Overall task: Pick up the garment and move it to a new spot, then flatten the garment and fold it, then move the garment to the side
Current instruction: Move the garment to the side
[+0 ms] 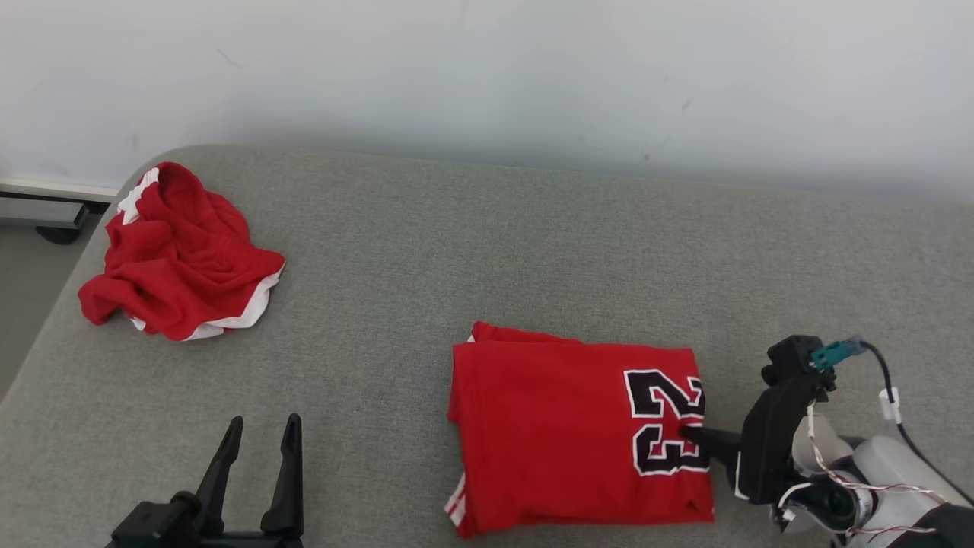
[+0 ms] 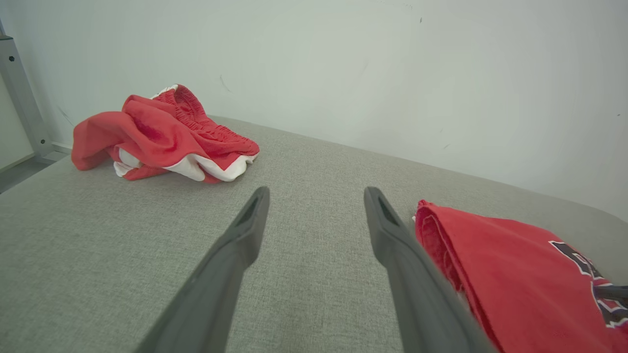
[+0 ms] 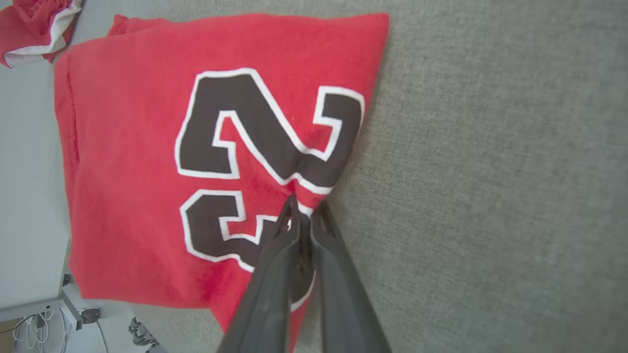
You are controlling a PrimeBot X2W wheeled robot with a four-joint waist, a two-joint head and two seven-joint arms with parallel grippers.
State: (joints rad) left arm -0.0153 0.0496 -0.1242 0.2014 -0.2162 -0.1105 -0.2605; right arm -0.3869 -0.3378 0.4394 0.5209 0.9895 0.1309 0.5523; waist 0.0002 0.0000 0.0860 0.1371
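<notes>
The right gripper is clamping shut on the right edge of the folded jersey on the grey surface; the left gripper is hovering wide open, empty. Slide low (lifting risks unfolding).

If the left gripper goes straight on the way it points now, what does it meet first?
Probably bare grey surface, then the wall: the open left gripper points between the crumpled red garment and the folded jersey; depth is unclear.
</notes>
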